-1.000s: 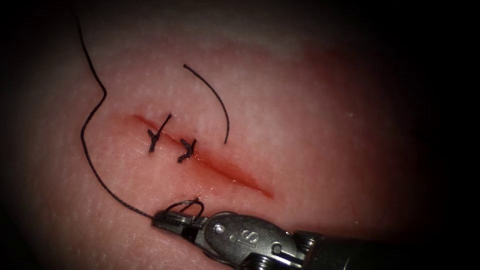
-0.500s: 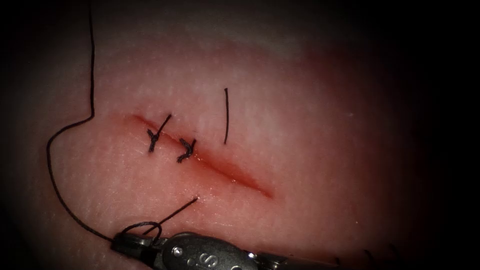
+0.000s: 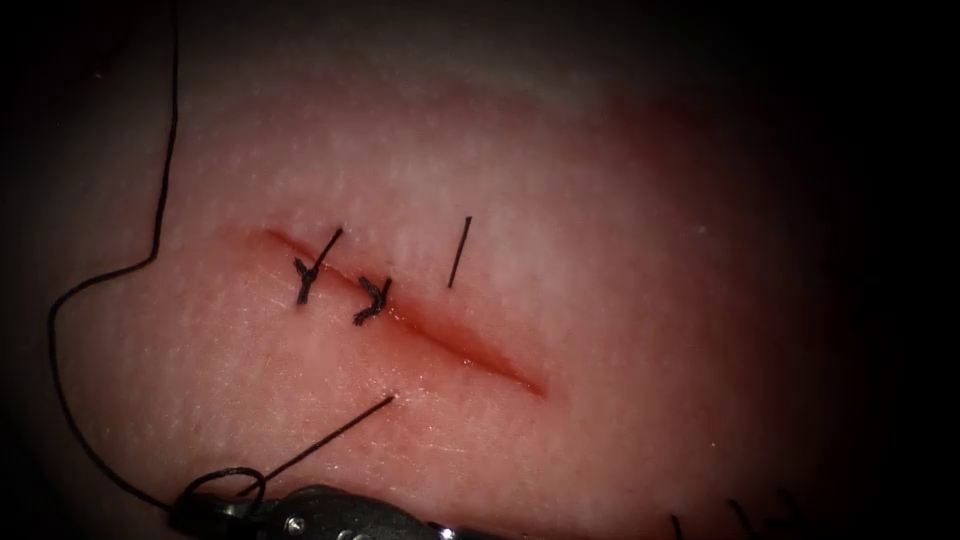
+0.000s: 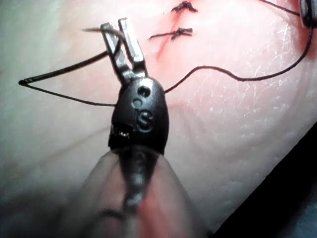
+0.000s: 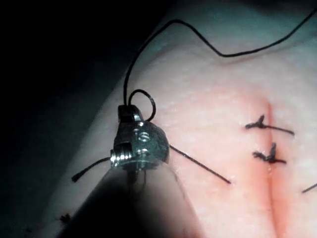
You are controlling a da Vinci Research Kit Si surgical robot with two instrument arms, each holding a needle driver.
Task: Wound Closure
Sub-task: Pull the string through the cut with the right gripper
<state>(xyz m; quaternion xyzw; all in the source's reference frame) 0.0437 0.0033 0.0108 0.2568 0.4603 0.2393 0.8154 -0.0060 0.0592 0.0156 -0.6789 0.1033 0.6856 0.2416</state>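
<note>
With black braided thread pinched in the right steel claw left of the red cut, and the left claw spread around perhaps the curved needle, keep drawing gently, sparing the short tail.
</note>
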